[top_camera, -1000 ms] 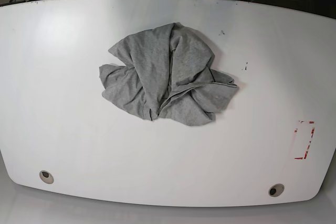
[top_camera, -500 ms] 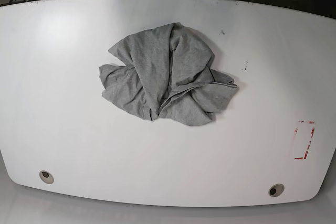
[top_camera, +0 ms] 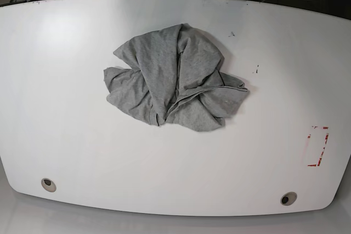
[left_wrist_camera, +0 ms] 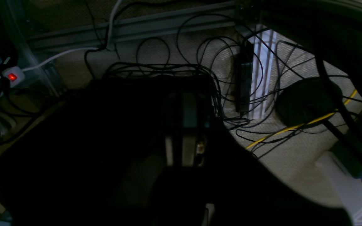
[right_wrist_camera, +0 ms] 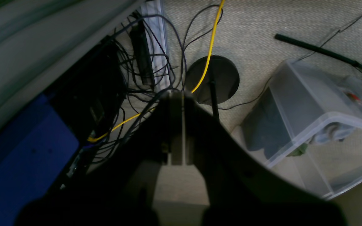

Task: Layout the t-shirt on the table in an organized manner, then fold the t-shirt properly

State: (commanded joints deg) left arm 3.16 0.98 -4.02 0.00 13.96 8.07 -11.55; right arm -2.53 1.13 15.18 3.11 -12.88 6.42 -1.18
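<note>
The grey t-shirt is lying crumpled mid-table, slightly toward the far edge. The left gripper and right gripper are both hanging closed above the floor, holding nothing.

Soft matt t-shirt (cloth) on glossy table.

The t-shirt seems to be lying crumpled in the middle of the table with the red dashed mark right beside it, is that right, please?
Not quite. The t-shirt does lie crumpled mid-table, but the red dashed mark sits far off near the table's edge, well apart from it, as the base view shows.
</note>
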